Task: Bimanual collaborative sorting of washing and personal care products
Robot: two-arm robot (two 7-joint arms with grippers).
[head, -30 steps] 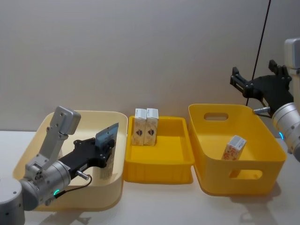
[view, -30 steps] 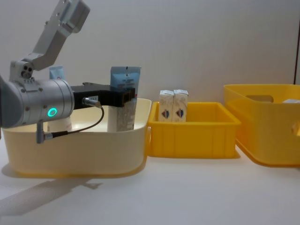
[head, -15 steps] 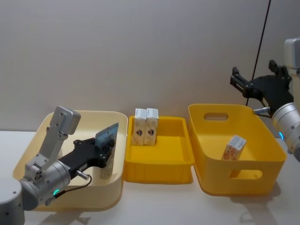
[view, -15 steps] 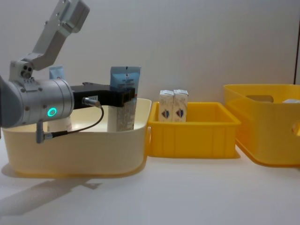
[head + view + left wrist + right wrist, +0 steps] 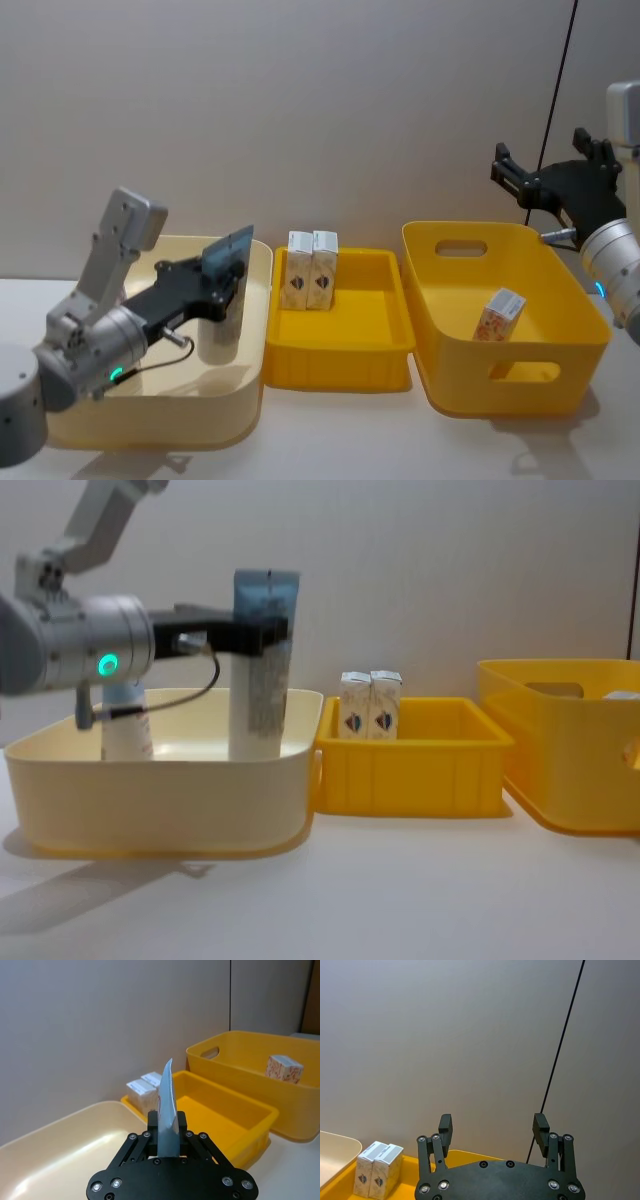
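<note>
Tube [image 5: 262, 695] — gripped upright by left hand [image 5: 262, 637], lower end inside cream bin [image 5: 150, 790] | right hand [image 5: 547, 165] high — spread wide

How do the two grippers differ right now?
The left gripper is shut on the tube; the right gripper is open and empty. The left gripper reaches in low over the cream bin; the right gripper hangs high near the deep yellow bin. Both are black, two-fingered.
</note>
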